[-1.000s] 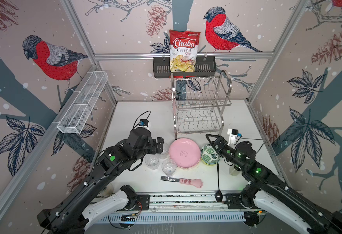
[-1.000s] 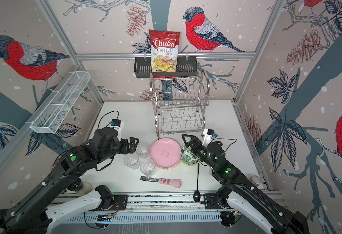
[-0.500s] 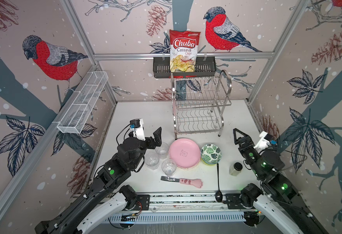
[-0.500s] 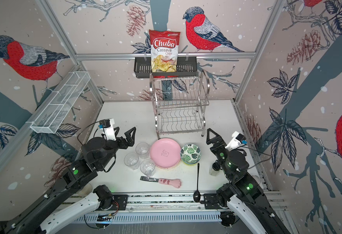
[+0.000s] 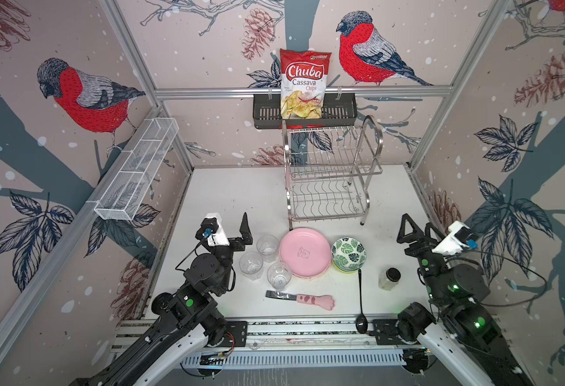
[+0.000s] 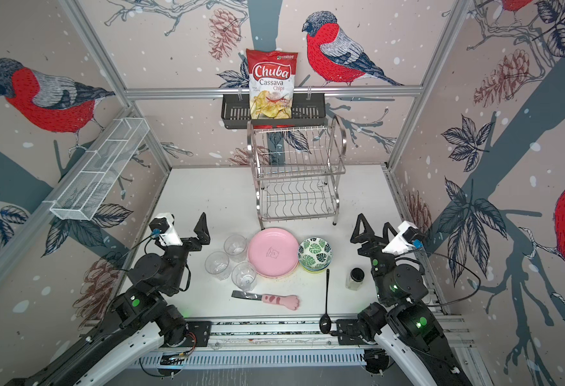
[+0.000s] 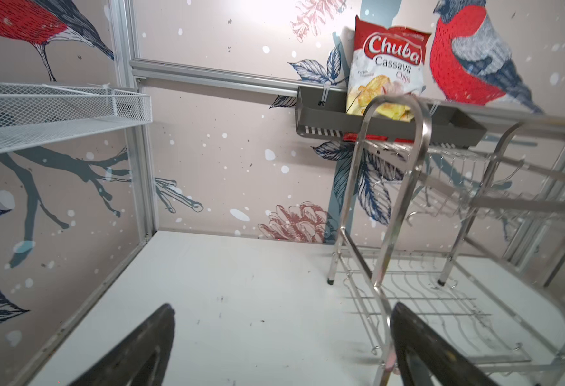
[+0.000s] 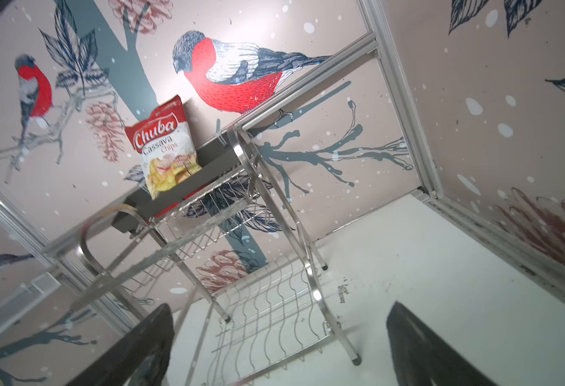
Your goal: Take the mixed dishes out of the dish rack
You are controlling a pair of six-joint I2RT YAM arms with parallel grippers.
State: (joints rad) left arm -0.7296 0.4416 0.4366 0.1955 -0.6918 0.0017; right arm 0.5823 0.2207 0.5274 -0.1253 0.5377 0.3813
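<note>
Top views: the dish rack (image 5: pixel 331 177) is seen empty by the table's (image 5: pixel 241 187) rear edge. Plates (image 5: pixel 304 255), bowls (image 5: pixel 348 254) and glasses (image 5: pixel 267 245) are gathered in front of the rack. The left gripper (image 5: pixel 230 225) and right gripper (image 5: pixel 418 225) are held wide open, empty. Unloading is judged finished.

Three clear glasses (image 5: pixel 267 245), one pink plate (image 5: pixel 304 254), one bowl stack (image 5: pixel 348 254), one dish rack (image 5: pixel 324 200), one spoon (image 5: pixel 360 294), one jar (image 5: pixel 389 277)

I see the dish rack (image 5: pixel 334 173) in shiny polished steel wire, three glasses (image 5: pixel 251 264) clear and smooth, the pink plate (image 5: pixel 305 253) glossy, and the white surface (image 5: pixel 234 197) matt, lightly scuffed.
</note>
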